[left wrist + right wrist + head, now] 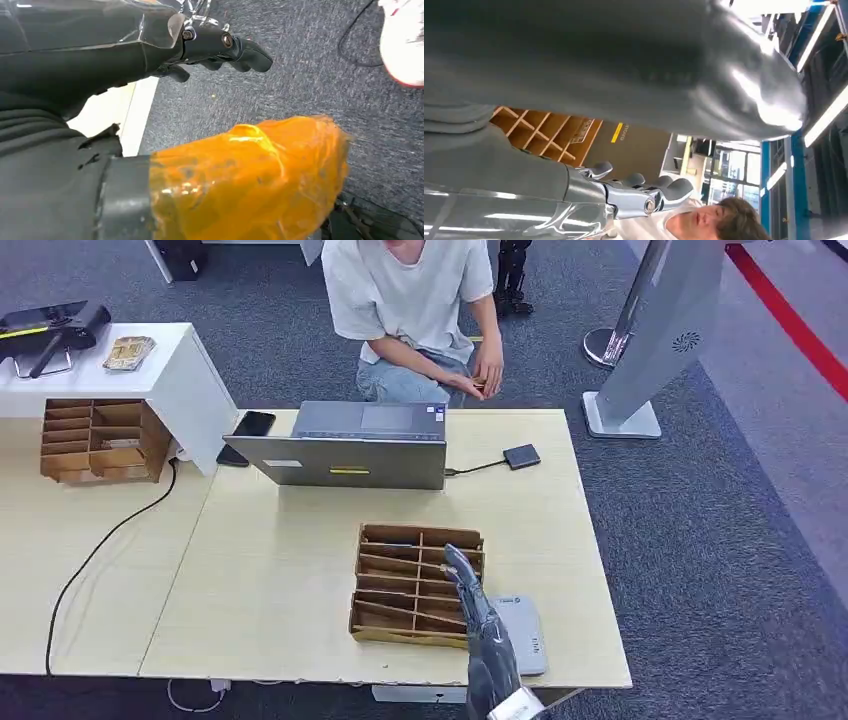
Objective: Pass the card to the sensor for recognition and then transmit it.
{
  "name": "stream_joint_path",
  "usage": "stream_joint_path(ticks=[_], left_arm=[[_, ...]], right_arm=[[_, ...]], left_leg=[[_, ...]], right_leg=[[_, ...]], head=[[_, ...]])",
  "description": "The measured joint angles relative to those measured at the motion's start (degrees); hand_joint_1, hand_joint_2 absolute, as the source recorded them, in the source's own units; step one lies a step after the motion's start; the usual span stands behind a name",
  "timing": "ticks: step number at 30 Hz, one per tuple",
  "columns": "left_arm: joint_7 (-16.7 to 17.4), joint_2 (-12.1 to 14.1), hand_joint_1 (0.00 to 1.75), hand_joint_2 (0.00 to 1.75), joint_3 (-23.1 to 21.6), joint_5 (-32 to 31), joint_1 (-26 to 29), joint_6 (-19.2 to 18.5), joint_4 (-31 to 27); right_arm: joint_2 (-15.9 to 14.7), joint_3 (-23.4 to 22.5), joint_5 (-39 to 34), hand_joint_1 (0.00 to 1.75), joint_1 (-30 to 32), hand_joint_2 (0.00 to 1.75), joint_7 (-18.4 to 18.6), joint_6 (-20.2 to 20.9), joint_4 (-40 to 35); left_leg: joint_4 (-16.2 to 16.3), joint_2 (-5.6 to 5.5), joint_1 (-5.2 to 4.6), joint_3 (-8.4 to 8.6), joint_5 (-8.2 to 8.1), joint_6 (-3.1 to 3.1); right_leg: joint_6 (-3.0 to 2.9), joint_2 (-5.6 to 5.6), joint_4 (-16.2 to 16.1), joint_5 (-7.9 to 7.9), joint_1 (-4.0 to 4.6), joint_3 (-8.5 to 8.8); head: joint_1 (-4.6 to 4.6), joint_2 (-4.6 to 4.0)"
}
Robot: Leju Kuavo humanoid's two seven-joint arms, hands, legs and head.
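My right hand reaches out over the near right corner of a cardboard divider box in the middle of the table; its fingers are spread and hold nothing. In the right wrist view the right hand hangs bare above the divider box, where a printed card-like piece lies in one slot. A flat grey sensor pad lies just right of the box, under my forearm. My left hand hangs beside the table over the carpet, loosely bent and holding nothing.
A person sits behind the table, hands together. An open laptop stands at the far edge, cabled to a small black box. A phone lies left of it. A second divider box sits at far left.
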Motion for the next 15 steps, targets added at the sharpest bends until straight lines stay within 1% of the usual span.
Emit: stream_joint_path(ticks=[15], left_arm=[[0.7, -0.3, 0.0, 0.0, 1.2, 0.9, 0.0, 0.7, 0.0]], right_arm=[[0.2, 0.2, -0.3, 0.0, -0.5, 0.0, 0.0, 0.9, 1.5]], left_leg=[[0.0, 0.0, 0.0, 0.0, 0.0, 0.0]], right_leg=[[0.0, 0.0, 0.0, 0.0, 0.0, 0.0]], head=[[0.0, 0.0]])
